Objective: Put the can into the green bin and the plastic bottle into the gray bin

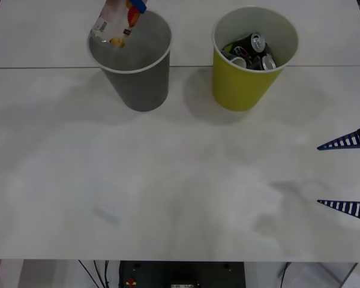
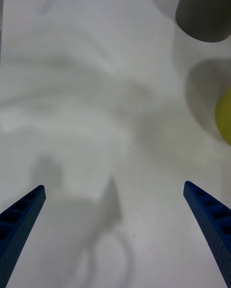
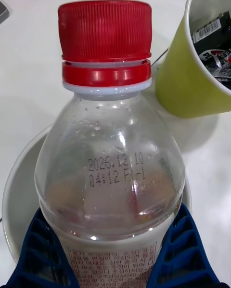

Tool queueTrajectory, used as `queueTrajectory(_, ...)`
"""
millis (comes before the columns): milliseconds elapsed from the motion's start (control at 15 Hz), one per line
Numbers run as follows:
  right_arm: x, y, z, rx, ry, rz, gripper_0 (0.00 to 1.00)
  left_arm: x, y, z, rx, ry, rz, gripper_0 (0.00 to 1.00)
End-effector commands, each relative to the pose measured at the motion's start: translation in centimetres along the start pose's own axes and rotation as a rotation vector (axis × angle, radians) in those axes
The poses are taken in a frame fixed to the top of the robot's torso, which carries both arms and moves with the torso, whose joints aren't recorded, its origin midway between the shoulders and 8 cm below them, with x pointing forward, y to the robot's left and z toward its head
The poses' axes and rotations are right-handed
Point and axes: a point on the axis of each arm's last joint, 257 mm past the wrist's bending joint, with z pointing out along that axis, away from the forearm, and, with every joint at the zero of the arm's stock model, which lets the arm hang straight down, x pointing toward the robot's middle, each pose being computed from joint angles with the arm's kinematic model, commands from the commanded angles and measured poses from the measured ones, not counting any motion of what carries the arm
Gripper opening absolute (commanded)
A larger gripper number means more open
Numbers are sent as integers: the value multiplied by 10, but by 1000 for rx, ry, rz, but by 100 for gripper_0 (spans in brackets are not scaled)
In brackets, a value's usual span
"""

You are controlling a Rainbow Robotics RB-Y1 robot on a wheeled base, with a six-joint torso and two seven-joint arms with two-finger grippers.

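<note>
2 bins far, near table open

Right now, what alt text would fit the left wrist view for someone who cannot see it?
The left gripper holds a clear plastic bottle with a red cap between its blue fingers, just above the gray bin. Beside it stands the green bin, with dark cans inside.
</note>
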Motion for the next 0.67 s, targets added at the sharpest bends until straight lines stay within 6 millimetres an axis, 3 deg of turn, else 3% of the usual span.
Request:
queueTrajectory(67, 0, 0, 0, 0, 0, 0, 100, -1, -2, 0, 6, -2, -1, 15)
queueTrajectory(133, 0, 0, 0, 0, 0, 0, 100, -1, -2, 0, 7, -4, 2, 83)
queueTrajectory(200, 0, 0, 0, 0, 0, 0, 100, -2, -4, 0, 16, -8, 6, 100)
queueTrajectory(400, 0, 0, 0, 0, 0, 0, 100, -2, -6, -4, 38, -17, -1, 100)
queueTrajectory(667, 0, 0, 0, 0, 0, 0, 100, 25, 2, -31, 122, -28, -3, 100)
